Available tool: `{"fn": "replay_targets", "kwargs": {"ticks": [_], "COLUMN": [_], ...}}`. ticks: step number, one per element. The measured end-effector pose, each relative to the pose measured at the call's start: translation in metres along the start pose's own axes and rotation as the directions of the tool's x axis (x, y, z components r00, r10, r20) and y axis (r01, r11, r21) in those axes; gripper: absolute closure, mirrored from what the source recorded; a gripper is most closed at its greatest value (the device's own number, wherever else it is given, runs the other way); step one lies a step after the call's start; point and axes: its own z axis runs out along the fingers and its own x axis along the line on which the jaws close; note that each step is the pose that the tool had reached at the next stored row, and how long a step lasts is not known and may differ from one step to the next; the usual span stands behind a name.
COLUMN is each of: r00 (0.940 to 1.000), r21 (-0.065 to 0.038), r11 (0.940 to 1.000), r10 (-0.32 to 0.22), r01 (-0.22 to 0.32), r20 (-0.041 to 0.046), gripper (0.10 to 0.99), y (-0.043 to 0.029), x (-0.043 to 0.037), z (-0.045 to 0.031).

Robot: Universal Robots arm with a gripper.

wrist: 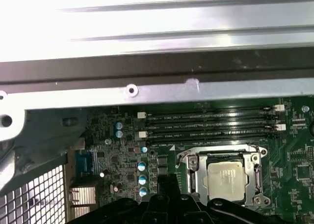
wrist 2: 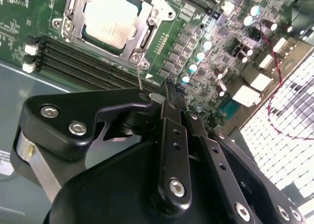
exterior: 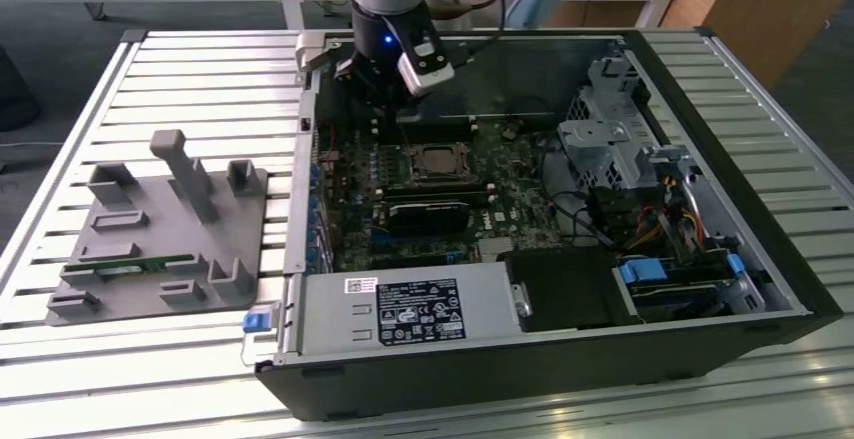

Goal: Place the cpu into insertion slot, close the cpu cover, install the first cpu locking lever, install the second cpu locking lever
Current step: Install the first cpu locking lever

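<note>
Silver-grey chip: the cpu [wrist 2: 110,17] lies flat and square in the insertion slot [wrist 2: 84,31], its metal top facing up, so that part of the job looks done.
Metal frame: the cpu cover [wrist 2: 147,35] is down around the chip, with the chip's top showing through its cut-out middle; judged from both wrist views it lies level, as it must before any lever can bear on it.
Wire lever: 1 thin locking lever [wrist 2: 139,76] runs from a corner of the cover toward the gripper and stands clear of the board, which suggests it is not latched.
Black gripper: the gripper [wrist 2: 167,89] hangs low over the motherboard [wrist 2: 206,32], just beside the socket, with the lever's free end right at its tips.
Fingers: drawn together, with no gap showing at the tips; whether they pinch the lever or merely press against it cannot be told.
Setting: the open computer case [exterior: 747,249] lies on its side on a slatted table [exterior: 200,59], giving the arm access from above; the arm reaches in at the far edge, toward the exterior view's left.
Spare rack: 1 grey fixture tray [exterior: 134,249] sits outside the case on the exterior view's left, well apart from the work.
</note>
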Motion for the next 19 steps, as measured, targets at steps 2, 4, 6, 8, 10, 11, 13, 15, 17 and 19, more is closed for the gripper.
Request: {"fn": "replay_targets", "kwargs": {"ticks": [2, 4, 6, 8, 10, 11, 13, 15, 17, 19], "r00": [1.0000, 1.0000, 1.0000, 1.0000, 0.9999, 0.9999, 0.9999, 0.9999, 0.9999, 0.9999], "r21": [0.000, 0.000, 0.000, 0.000, 0.000, 0.000, 0.000, 0.000, 0.000, 0.000], "r11": [1.0000, 1.0000, 1.0000, 1.0000, 0.9999, 0.9999, 0.9999, 0.9999, 0.9999, 0.9999], "r10": [-0.002, -0.003, -0.005, -0.007, -0.011, -0.013, -0.014, -0.014, -0.014, -0.015], "r01": [0.002, 0.003, 0.005, 0.007, 0.011, 0.013, 0.014, 0.014, 0.014, 0.015], "r20": [-0.0001, -0.0002, -0.0003, -0.0003, -0.0006, -0.0006, -0.0007, -0.0009, -0.0019, -0.0032], "gripper": [0.980, 0.980, 0.980, 0.980, 0.980, 0.980, 0.980, 0.980, 0.980, 0.980], "y": [0.0028, 0.0050, 0.0073, 0.0094, 0.0111, 0.0113, 0.0115, 0.0117, 0.0120, 0.0125], "x": [0.0003, 0.0006, 0.0007, 0.0009, 0.0010, 0.0006, -0.0008, -0.0035, -0.0080, -0.0136], "z": [0.0001, 0.0002, 0.0003, 0.0004, 0.0005, 0.0005, 0.0005, 0.0006, 0.0006, 0.0007]}}
